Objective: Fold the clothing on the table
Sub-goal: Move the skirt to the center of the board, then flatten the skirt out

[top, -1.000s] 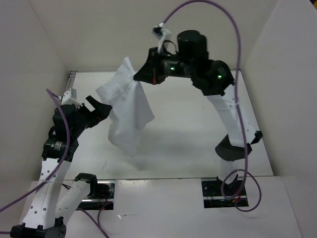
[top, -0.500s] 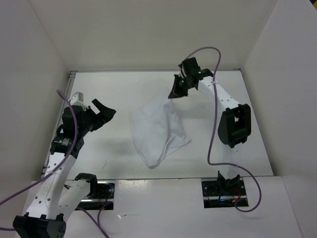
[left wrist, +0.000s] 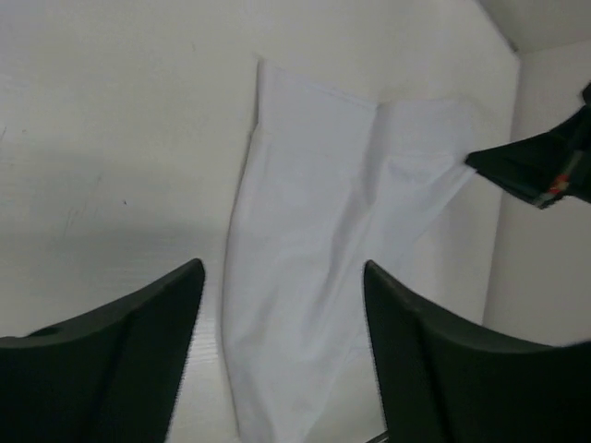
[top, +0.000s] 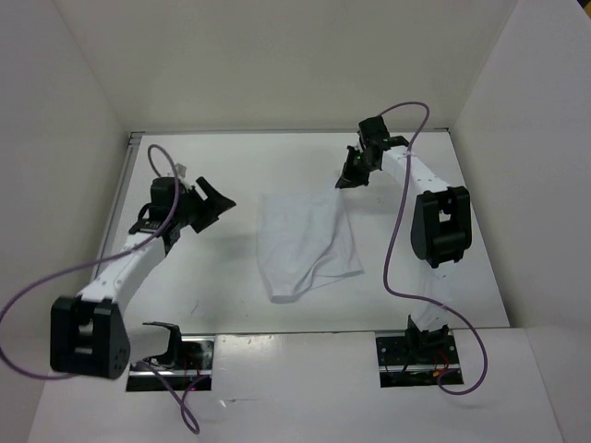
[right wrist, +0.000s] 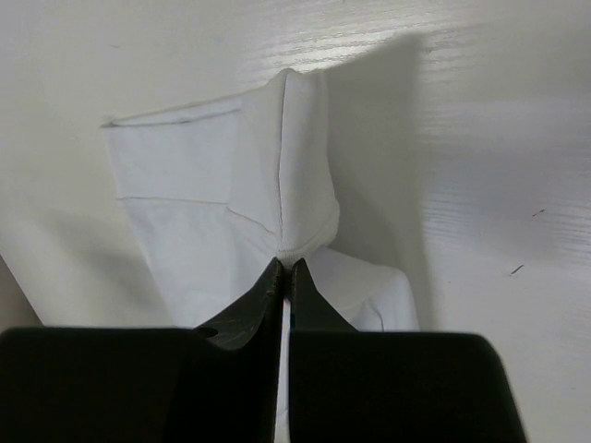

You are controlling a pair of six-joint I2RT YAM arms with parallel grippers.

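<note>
The white clothing lies spread and wrinkled in the middle of the table. My right gripper is shut on its far right corner, and in the right wrist view the closed tips pinch a fold of the cloth. To the left of the garment my left gripper hovers open, apart from it. In the left wrist view the clothing stretches away between and beyond the open gripper, with nothing held. The right gripper shows at that view's right edge.
Upright white walls close in the table on the left, back and right. A metal rail runs along the left edge. Purple cables loop off both arms. The arm bases sit at the near edge.
The right gripper came down and to the right, laying the hanging clothing flat on the table. The left arm reached forward toward the garment, its jaws somewhat narrower than before.
</note>
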